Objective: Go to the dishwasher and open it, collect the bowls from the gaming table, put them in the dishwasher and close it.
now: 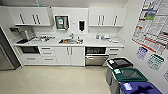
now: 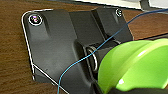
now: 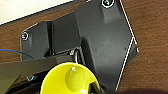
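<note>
Dishwasher (image 1: pixel 96 56) sits right of the sink (image 1: pixel 71 40), door seemingly ajar, while a green bowl (image 2: pixel 135 67) and yellow bowl (image 3: pixel 68 79) ride at the wrists, light, slick, rim-gripped I'd judge, finger state unclear.

The left claw (image 2: pixel 100 87) sits low at the edge of its wrist view with a green bowl (image 2: pixel 135 67) close against it. The right claw (image 3: pixel 92 88) has a yellow bowl (image 3: pixel 70 78) right at it. The fingers are hard to make out.
</note>
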Tool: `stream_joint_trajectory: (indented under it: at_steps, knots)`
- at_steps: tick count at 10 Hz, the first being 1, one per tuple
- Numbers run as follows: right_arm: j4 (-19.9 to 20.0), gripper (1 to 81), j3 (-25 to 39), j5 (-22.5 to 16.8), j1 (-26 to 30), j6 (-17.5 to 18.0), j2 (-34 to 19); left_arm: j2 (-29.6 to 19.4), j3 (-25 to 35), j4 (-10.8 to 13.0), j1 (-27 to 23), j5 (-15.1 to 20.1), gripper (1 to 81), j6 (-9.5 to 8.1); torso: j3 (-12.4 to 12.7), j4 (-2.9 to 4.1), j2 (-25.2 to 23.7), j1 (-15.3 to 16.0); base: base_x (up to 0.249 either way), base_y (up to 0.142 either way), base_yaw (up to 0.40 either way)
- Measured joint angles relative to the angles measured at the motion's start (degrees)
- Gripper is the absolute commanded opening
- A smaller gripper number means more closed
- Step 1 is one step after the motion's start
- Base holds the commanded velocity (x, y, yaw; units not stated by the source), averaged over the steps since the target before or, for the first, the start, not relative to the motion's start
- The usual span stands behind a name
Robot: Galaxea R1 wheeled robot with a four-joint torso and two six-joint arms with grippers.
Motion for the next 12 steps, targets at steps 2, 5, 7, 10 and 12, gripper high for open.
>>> stream_joint_trajectory:
  at_steps: [2, 5, 7, 10, 12]
  knots:
    - [0.01, 1.0, 0.0, 0.0, 0.0, 0.0, 0.0, 0.0, 0.0, 0.0, 0.0, 0.0, 1.0, 0.0, 0.0, 0.0, 0.0, 0.0, 0.132, 0.0, 0.0]
    - [0.0, 1.0, 0.0, 0.0, 0.0, 0.0, 0.0, 0.02, 0.0, 0.02, 0.0, 0.0, 1.0, 0.0, 0.0, 0.0, 0.0, 0.0, 0.132, 0.0, 0.0]
    - [0.0, 1.0, 0.0, 0.0, 0.0, 0.0, 0.0, 0.05, 0.0, 0.02, 0.02, 0.0, 1.0, 0.0, 0.0, 0.0, 0.0, 0.0, 0.133, 0.0, 0.0]
    - [0.0, 1.0, 0.0, 0.0, 0.0, -0.02, 0.0, 0.22, 0.0, 0.02, 0.0, 0.0, 1.0, 0.0, 0.0, 0.0, 0.0, 0.0, 0.133, 0.0, 0.0]
    - [0.0, 1.0, 0.0, 0.0, 0.02, -0.02, 0.02, 0.18, 0.0, 0.02, 0.0, 0.0, 1.0, 0.0, 0.0, 0.0, 0.0, 0.0, 0.133, 0.0, 0.0]
